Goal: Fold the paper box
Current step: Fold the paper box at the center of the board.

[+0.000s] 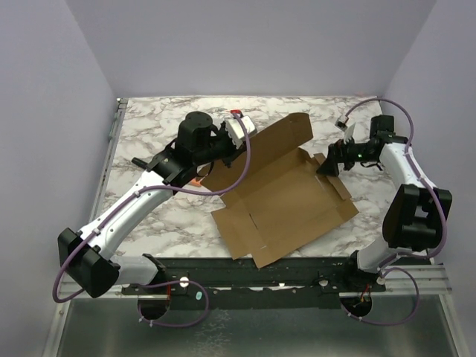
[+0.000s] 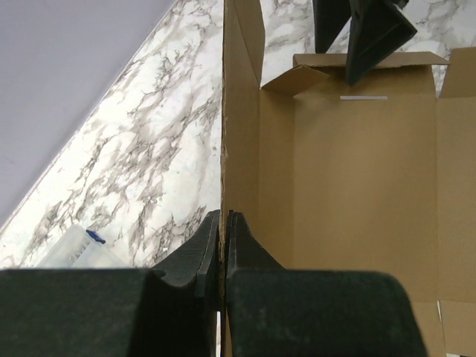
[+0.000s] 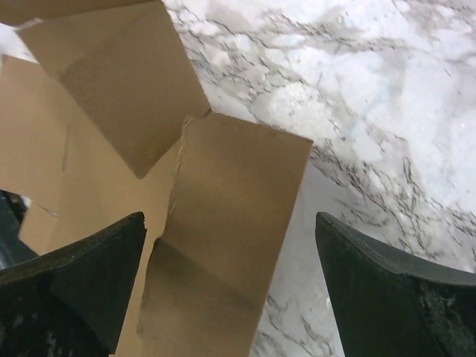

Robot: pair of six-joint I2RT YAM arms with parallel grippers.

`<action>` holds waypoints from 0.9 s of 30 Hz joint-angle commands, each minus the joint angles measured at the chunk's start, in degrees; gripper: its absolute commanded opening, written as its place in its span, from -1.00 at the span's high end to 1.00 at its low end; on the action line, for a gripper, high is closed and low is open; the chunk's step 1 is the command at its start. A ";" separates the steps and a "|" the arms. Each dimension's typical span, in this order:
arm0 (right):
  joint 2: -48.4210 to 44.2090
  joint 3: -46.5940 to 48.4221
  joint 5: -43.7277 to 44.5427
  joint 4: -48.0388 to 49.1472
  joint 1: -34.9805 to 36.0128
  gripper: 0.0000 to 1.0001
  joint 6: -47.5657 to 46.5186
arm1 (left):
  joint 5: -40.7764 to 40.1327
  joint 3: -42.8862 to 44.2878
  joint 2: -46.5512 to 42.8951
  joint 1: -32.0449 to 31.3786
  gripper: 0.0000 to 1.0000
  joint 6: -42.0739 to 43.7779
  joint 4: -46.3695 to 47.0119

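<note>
Left arm (image 1: 126, 208) first: I've got it climbing from its base at the lower left of the top view toward the centre, elbow bent, wrist turned to the right. The left gripper (image 1: 232, 149) is pinched tight. Its fingers (image 2: 204, 249) are pressed together at the bottom centre of the wrist view, with an upright edge of the paper box (image 1: 286, 197) clamped between them.

Now my right arm (image 1: 409, 167): it rises along the right edge, folds at the elbow and reaches back to the left. The right gripper (image 1: 327, 165) angles down-left with its jaws spread wide. One finger (image 3: 82, 282) sits at the lower left of its wrist view, the other at the lower right.
</note>
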 commanded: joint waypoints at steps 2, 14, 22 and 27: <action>-5.33 -5.53 13.50 7.23 3.11 -0.92 2.96 | -5.89 3.83 1.37 -2.60 1.00 -1.07 0.37; -11.62 -9.22 22.29 11.88 5.35 -0.34 5.01 | -13.33 6.11 2.28 -4.85 1.00 0.26 -1.79; -9.03 -7.73 22.24 13.86 5.39 0.20 6.82 | -16.32 8.58 4.63 -5.92 1.00 1.57 -1.90; -7.78 -6.57 23.60 16.67 5.31 0.73 7.55 | -17.08 10.08 5.91 -6.18 1.00 2.68 -2.02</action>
